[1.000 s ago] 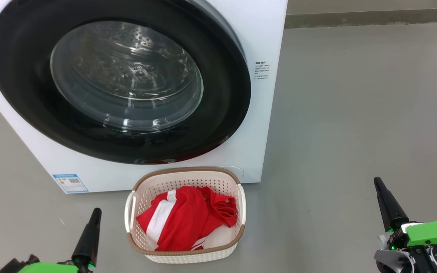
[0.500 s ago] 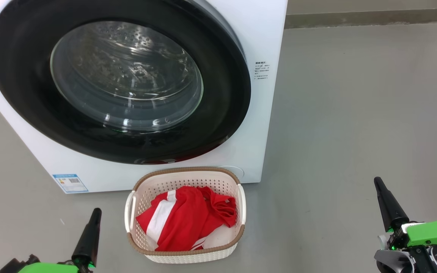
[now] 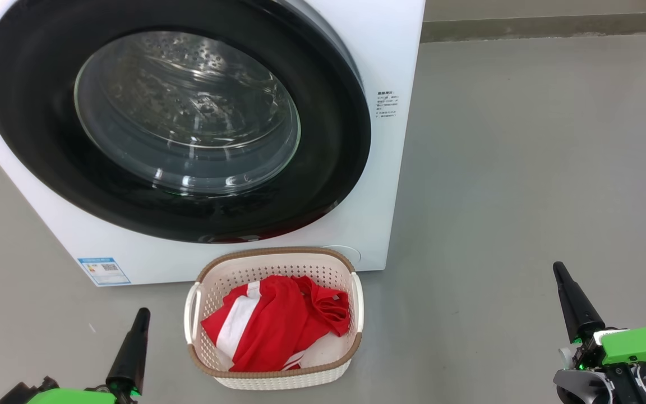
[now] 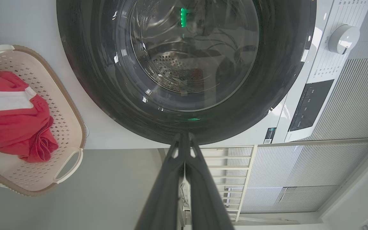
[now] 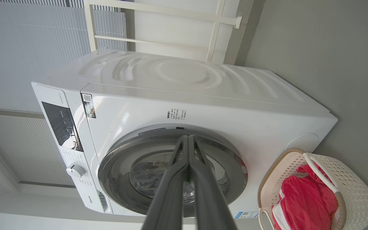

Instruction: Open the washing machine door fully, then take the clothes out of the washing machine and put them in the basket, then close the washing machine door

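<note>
- Grey floor carries the machine and the basket in front of me.
- The washing machine door lies closed, flush against the front of the washing machine; through its glass I see the perforated steel drum.
- The clothes lie bunched in the basket, red fabric with a broad white stripe showing on top.
- The basket stands on the floor just in front of the machine, below the door's lower rim, and between my two arms.
- My left pincer hangs low to the basket's left, apart from it. In the left wrist view its fingers are pressed together, pinching nothing, and their tips line up with the door's black rim.
- My right pincer hangs well to the basket's right, over the floor. In the right wrist view its fingers are also pressed together and empty, their tips lining up with the edge of the door.
- A small blue label sits low on the machine's front, left of the basket.
- The left wrist view shows a white dial and a black control panel on the machine's front beside the door.
- Beyond the machine stands a white railing against a pale ribbed wall.
</note>
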Robot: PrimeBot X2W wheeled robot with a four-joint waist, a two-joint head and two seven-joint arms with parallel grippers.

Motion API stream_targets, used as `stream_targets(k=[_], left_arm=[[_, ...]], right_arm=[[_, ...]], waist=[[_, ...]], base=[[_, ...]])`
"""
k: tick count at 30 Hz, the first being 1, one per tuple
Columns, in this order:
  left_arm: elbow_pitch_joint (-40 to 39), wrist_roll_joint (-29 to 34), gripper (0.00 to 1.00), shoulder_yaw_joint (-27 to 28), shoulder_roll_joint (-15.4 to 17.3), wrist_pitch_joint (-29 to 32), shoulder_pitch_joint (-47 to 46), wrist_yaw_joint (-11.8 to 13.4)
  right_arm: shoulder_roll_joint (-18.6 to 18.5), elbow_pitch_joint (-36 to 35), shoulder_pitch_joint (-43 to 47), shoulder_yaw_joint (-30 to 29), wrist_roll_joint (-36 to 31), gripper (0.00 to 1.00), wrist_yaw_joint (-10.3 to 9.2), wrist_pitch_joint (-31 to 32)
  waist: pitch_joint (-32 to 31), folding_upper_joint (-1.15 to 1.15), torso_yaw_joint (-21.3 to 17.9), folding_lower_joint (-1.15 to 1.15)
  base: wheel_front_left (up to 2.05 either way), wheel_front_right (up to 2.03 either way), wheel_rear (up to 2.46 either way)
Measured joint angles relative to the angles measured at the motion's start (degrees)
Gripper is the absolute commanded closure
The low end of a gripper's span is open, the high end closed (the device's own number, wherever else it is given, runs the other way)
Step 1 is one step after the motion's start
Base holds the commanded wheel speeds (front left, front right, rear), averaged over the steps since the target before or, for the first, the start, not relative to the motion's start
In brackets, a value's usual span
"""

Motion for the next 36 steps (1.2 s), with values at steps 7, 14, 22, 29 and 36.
stream_targets(k=[7, 14, 22, 29, 36], left_arm=[[0.0, 0.0, 1.0, 0.0, -0.01, 0.0, 0.0, 0.0], [0.0, 0.0, 1.0, 0.0, -0.01, 0.0, 0.0, 0.0], [0.0, 0.0, 1.0, 0.0, -0.01, 0.0, 0.0, 0.0], [0.0, 0.0, 1.0, 0.0, -0.01, 0.0, 0.0, 0.0], [0.0, 0.0, 1.0, 0.01, -0.01, 0.0, 0.0, 0.0]], right_arm=[[0.0, 0.0, 0.0, -0.01, 0.0, 1.0, 0.0, 0.0], [0.0, 0.0, 0.0, -0.02, 0.0, 1.0, 0.0, 0.0], [0.0, 0.0, 0.0, -0.03, 0.0, 1.0, 0.0, 0.0], [0.0, 0.0, 0.0, -0.04, 0.0, 1.0, 0.0, 0.0], [0.0, 0.0, 0.0, -0.04, 0.0, 1.0, 0.0, 0.0]], waist=[[0.0, 0.0, 0.0, 0.0], [0.0, 0.0, 0.0, 0.0], [0.0, 0.0, 0.0, 0.0], [0.0, 0.0, 0.0, 0.0], [0.0, 0.0, 0.0, 0.0]], base=[[0.0, 0.0, 0.0], [0.0, 0.0, 0.0], [0.0, 0.0, 0.0], [0.0, 0.0, 0.0], [0.0, 0.0, 0.0]])
